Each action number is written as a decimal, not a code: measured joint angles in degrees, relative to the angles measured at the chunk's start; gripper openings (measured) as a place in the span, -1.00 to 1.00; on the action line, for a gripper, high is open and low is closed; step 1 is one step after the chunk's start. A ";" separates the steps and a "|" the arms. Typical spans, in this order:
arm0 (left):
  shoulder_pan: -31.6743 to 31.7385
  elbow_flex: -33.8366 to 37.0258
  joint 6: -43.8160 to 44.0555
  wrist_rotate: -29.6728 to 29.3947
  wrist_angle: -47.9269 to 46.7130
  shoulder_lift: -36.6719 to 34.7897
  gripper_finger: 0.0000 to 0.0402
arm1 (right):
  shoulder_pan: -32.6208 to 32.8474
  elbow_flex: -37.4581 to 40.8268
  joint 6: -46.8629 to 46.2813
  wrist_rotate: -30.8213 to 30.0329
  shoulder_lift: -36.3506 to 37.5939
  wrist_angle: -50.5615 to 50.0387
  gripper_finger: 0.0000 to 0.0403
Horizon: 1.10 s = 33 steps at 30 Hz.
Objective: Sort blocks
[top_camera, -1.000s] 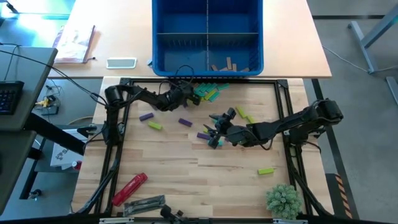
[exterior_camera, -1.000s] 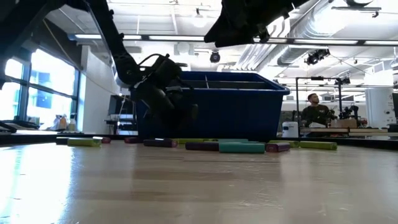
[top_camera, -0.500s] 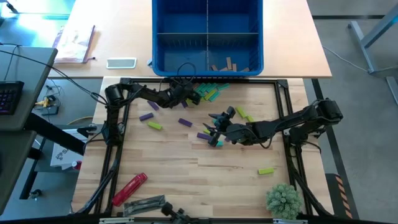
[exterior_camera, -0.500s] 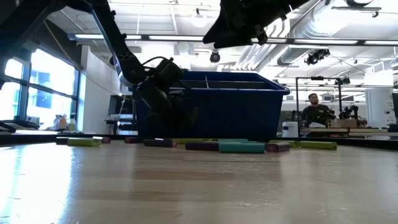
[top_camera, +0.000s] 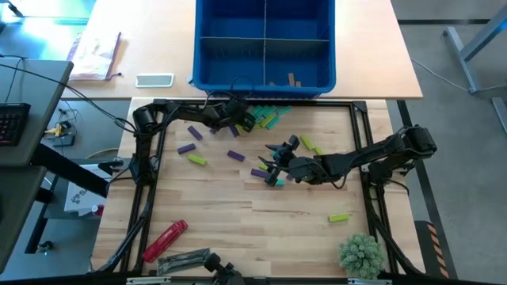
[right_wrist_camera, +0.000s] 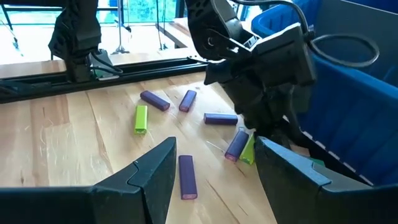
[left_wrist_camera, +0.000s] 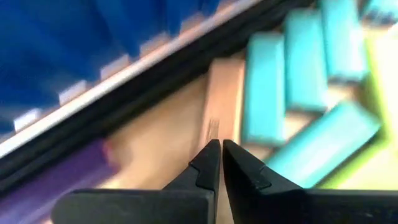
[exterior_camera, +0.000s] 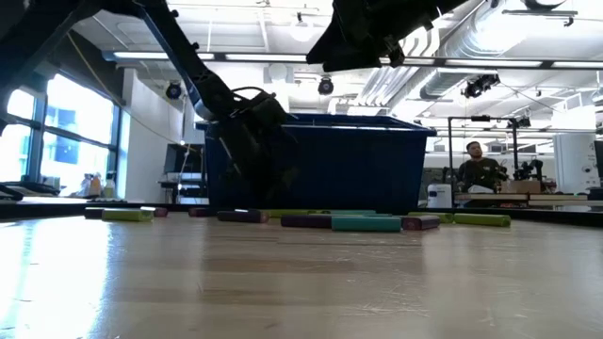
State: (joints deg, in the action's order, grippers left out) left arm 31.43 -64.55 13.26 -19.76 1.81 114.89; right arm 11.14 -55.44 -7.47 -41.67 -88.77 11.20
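At upper centre, the left gripper (top_camera: 240, 119), clenched empty, noses a tan wooden block (left_wrist_camera: 222, 99) beside teal blocks (top_camera: 265, 116) below the blue bin (top_camera: 264, 83). Next: release, straddle it. Right gripper (top_camera: 273, 168) waits released mid-bench.

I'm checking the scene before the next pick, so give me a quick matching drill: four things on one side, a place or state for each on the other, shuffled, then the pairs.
Things
1. left gripper
2. right gripper
3. red cylindrical tool
4. blue bin

Places or states
A. lying near the table's front left corner
B. shut, at the pile of teal blocks by the bin
C. open, over the middle of the table
D. standing past the table's far edge, tan blocks inside

Pairs: 1-B, 2-C, 3-A, 4-D
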 joint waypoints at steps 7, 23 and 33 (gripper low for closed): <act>-1.21 -0.11 -0.45 -0.13 -1.57 -0.09 -1.00 | 0.00 0.00 -0.06 0.11 0.00 -0.17 0.00; -5.95 -0.26 -2.47 2.47 -7.15 -0.70 -1.00 | 0.00 0.00 -0.02 -0.11 0.10 -2.41 0.00; -9.24 0.31 -3.61 4.09 -19.00 -7.70 -1.00 | -0.02 0.00 -0.02 -0.92 3.21 -6.40 0.00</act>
State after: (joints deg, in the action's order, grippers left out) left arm 22.19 -64.25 9.65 -15.67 -17.20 107.19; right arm 11.11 -55.44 -7.49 -42.59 -85.56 4.80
